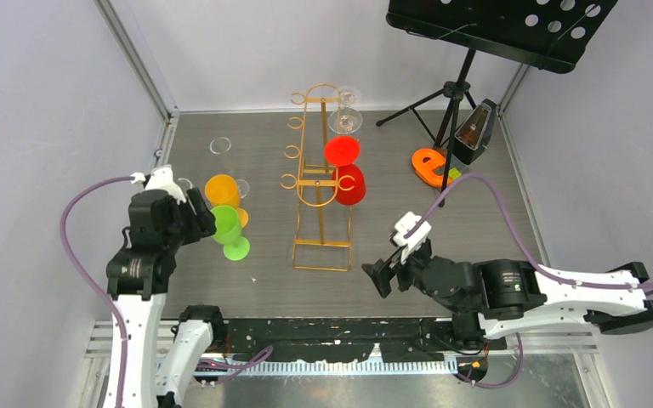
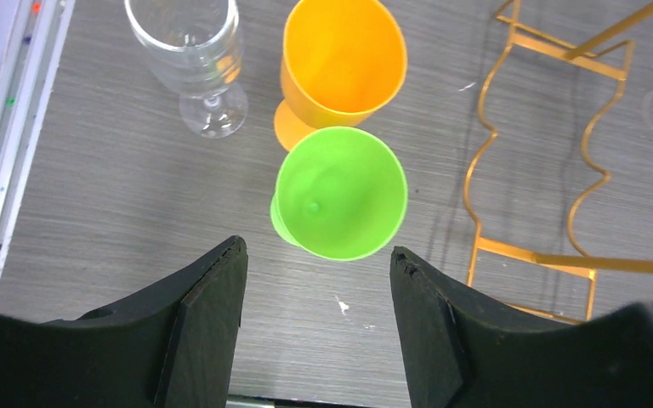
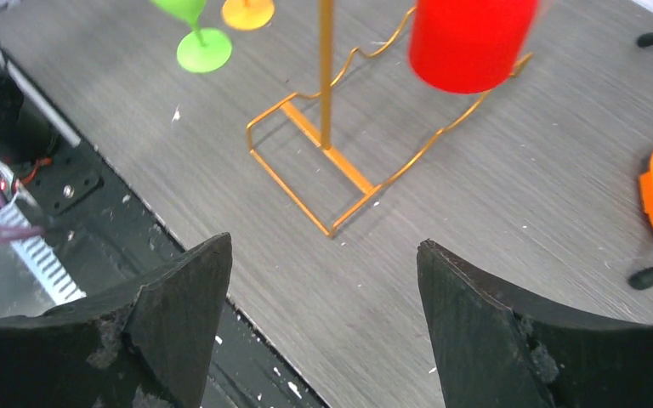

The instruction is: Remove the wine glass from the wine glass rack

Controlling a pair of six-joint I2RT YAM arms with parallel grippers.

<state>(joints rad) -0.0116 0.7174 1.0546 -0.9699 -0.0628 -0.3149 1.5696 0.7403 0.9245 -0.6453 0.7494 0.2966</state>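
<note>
The left arm stood upright at the near left, its wrist bent down over the desk (image 2: 93,187). The left gripper (image 2: 316,248) had its fingers apart, with the green wine glass (image 2: 340,191) just ahead of them and not touched. The right arm lay low along the near right, reaching left. The right gripper (image 3: 323,245) was spread wide and empty, facing the base of the wine glass rack (image 3: 326,85). Two glasses hung upside down on the rack's right side: one red wine glass (image 1: 350,185) and, higher, one clear wine glass (image 1: 345,121). Left of the rack, four stood on the desk: the green one, one orange glass (image 2: 344,59) and two clear glasses (image 2: 191,42).
</note>
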